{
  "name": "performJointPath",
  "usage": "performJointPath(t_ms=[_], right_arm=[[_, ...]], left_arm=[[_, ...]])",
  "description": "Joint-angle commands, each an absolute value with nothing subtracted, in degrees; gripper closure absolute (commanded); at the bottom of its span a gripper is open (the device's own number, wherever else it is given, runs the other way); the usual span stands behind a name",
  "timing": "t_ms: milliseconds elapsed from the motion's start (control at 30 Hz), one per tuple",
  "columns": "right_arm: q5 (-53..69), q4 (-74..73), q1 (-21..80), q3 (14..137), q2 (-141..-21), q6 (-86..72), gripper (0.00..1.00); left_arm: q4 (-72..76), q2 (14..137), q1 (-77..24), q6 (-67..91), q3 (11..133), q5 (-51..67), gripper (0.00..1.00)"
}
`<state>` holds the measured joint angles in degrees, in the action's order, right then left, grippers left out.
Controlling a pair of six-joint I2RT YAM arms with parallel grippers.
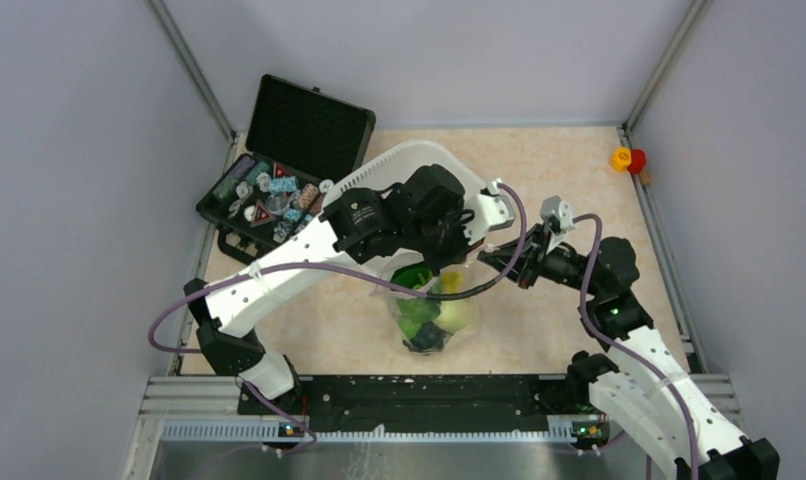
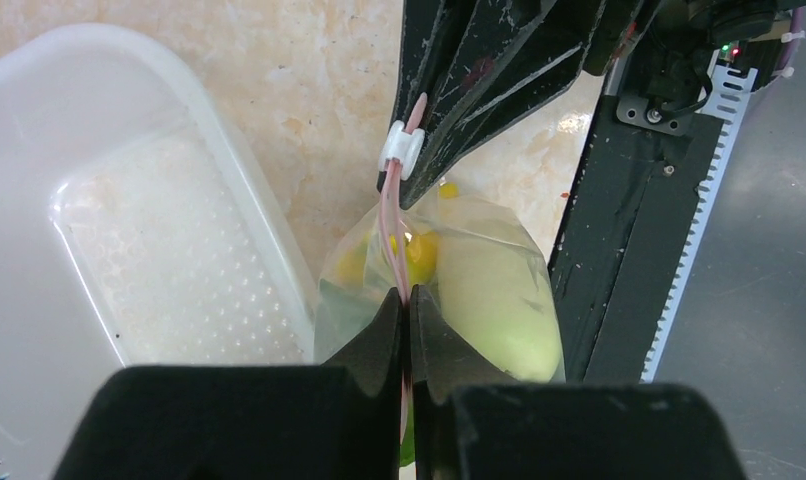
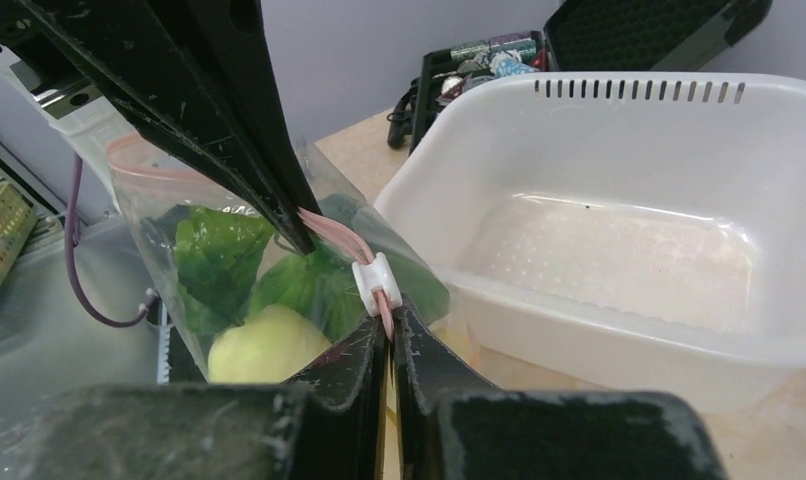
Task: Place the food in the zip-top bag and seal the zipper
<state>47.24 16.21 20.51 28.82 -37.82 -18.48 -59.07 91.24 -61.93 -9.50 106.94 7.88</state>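
I see a beige table inside grey walls. Just beside the tub, the zip-top bag holds food; left gripper and right gripper pinch its zipper.

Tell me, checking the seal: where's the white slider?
Right wrist view, centre: the white slider sits on the zipper just beyond the right gripper, with the left gripper farther along.

Translucent white tub: rectangular, slotted rim, dimpled floor; stands on beige marbled table.
Black case: just left of the tub, lid open.
Small colourful trinkets: inside the case.
Red-and-yellow object: well right of the tub, by the table's edge.
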Motion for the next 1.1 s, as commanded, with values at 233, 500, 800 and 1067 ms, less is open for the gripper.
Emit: performJointPath(t_ms=[233,500,800,1067], right_arm=[[48.76,10.29,20.86,33.49,-35.1,-11.51,1.0],[48.5,11.96,20.86,33.06,-35.45,-13.5,1.0],[49.29,12.08,20.83,32.72,-35.12,-13.71,1.0],[50.29,12.15,20.88,32.37,-34.38,-13.78,1.0]], left_arm=[[-54.8,88.17,-62.05,-10.49,105.39,7.67,0.96],[-44.69,87.69,-62.06,-8.85,103.45,13.33,0.51],[-40.89,89.76,-61.79,-11.2,102.77,18.11,0.56],[-42.45,90.52,-61.66,-18.44,101.53,21.28,0.58]])
